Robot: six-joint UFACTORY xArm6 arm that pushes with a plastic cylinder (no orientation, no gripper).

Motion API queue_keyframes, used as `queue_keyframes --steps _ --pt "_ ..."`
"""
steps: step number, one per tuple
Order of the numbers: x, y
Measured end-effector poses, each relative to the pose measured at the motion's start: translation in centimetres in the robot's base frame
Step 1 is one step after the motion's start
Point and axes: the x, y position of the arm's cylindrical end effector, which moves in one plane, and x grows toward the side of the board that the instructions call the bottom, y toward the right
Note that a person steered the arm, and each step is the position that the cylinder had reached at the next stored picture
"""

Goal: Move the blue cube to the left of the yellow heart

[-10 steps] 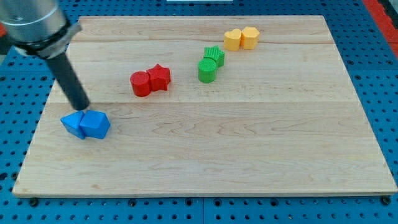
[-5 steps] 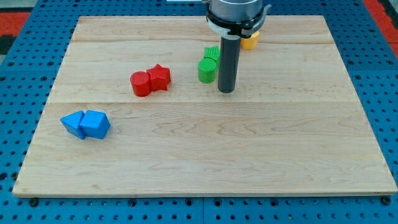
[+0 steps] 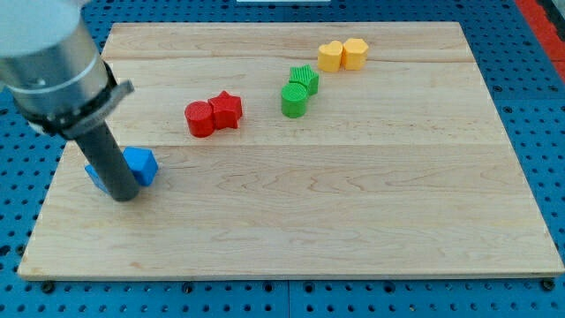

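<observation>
My tip (image 3: 124, 197) rests on the board at the view's left, just in front of the two blue blocks. The rod covers the left blue block (image 3: 92, 173) almost fully, so only a sliver shows. The right blue block (image 3: 141, 164) shows beside the rod, touching it; I cannot tell which of the two is the cube. Two yellow blocks sit side by side at the view's top right: the left one (image 3: 330, 56) looks heart-like, the right one (image 3: 355, 53) blocky. They are far from my tip.
A red cylinder (image 3: 199, 119) and a red star-like block (image 3: 227, 109) touch each other left of centre. A green cylinder (image 3: 293, 100) and a green ridged block (image 3: 305, 79) sit between them and the yellow pair. The wooden board (image 3: 353, 203) lies on a blue pegboard.
The rod swung from the blue blocks to beside the green pair, then back to the view's left, now in front of the blue pair. The right blue block has shifted slightly upward.
</observation>
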Motion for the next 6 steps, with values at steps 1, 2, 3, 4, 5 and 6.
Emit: queue_keyframes --steps 1,2,3,4,5,6 --pt "-0.9 -0.1" --pt "-2.3 0.7" --pt "-7.1 1.3" --pt "-10.7 2.7" --pt "-14.8 5.8" --pt "-17.6 13.9"
